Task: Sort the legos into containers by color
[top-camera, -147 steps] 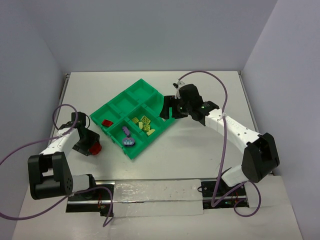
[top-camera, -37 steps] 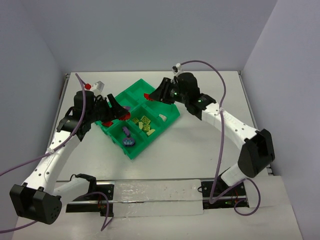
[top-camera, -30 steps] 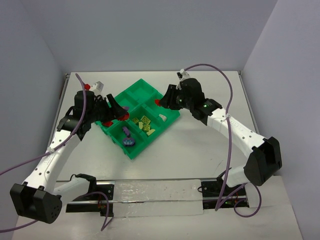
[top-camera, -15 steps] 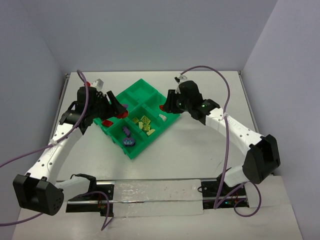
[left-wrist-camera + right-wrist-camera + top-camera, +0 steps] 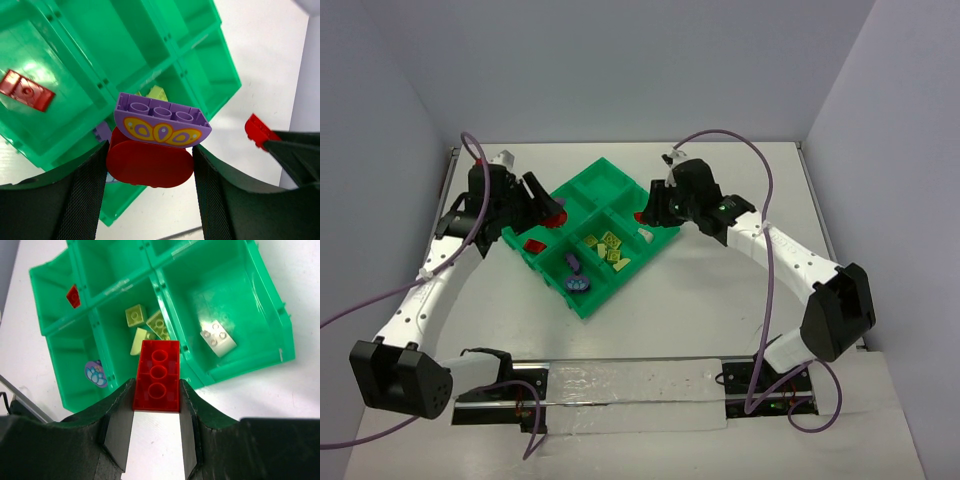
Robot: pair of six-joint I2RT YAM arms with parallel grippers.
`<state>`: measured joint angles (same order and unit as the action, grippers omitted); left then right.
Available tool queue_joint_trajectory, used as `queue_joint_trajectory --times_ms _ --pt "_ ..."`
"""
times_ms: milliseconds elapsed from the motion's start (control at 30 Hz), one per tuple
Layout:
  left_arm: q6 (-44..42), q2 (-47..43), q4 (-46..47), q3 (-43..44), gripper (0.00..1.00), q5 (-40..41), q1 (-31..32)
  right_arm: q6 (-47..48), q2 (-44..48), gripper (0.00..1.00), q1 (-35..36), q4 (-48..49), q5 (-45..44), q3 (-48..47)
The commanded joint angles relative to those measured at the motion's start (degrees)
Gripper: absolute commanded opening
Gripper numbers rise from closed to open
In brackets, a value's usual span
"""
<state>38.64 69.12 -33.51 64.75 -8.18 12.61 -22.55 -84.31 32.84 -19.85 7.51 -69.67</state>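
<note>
Left wrist: left claw clamps a purple-on-red brick stack. Right claw clamps a red brick, tray beyond its tips.

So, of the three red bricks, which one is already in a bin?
The flat red brick lying alone in the tray's leftmost bin; the other two are held by the left pincer and the right pincer.

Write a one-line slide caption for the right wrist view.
Right fingers pinch a red brick over the green tray, a white brick already binned.
</note>
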Motion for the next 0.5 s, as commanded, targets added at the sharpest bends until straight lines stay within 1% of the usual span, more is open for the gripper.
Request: queue_joint_trajectory --times_ms 0,167,333,467 --pt "0.0 2.2 -0.6 7.1 0.45 -2.4 -3.2 2.2 -2.1 0.00 0.1 -1.1 1.1 -6.1" --pt "-1.6 4.2 -0.7 9.2 0.44 -1.5 -4.0 1.0 -3.2 0.00 0.1 0.7 1.6 -5.4" --pt "-3.0 5.2 -2.5 11.1 0.44 -2.0 -4.8 0.0 -5.3 0.00 0.1 0.0 3.6 -8.8" --pt "-3.1 5.3 -4.4 13.0 0.44 -3.2 -5.0 -0.6 -5.6 0.00 0.1 -0.4 3.2 -11.2"
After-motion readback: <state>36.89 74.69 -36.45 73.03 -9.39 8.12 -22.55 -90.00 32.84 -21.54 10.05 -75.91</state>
